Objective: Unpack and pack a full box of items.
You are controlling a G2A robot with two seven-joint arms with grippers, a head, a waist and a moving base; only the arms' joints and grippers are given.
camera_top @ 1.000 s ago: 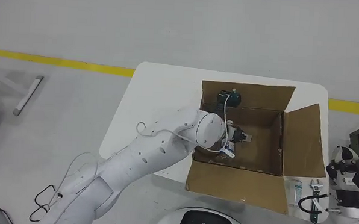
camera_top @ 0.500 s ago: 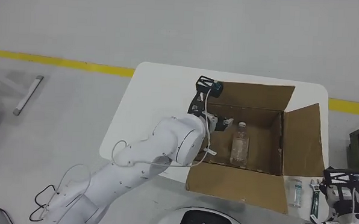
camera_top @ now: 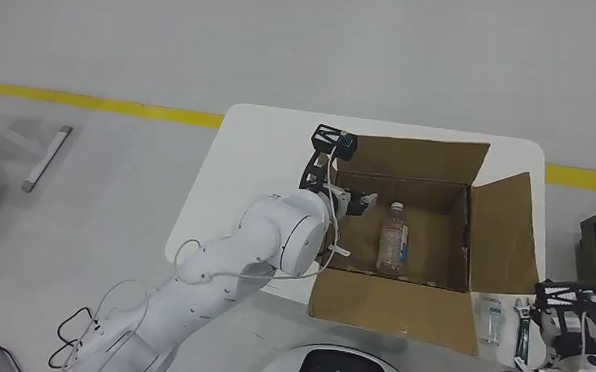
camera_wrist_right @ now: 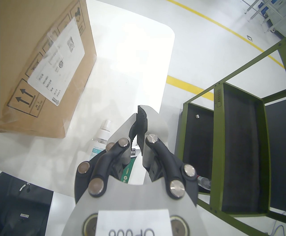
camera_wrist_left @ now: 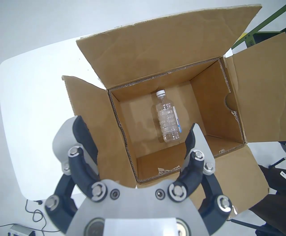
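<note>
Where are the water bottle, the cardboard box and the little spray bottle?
water bottle (camera_wrist_left: pixel 168 118), left wrist view, middle of its clear body.
cardboard box (camera_wrist_left: pixel 210 107), left wrist view, inner side wall.
spray bottle (camera_wrist_right: pixel 103 133), right wrist view, its white top.

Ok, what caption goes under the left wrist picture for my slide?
The open left gripper hangs over a cardboard box with one plastic bottle lying inside.

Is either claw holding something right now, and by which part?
Nothing is held. The left claw is open above the box, where the bottle lies loose; the right claw is shut on nothing.
</note>
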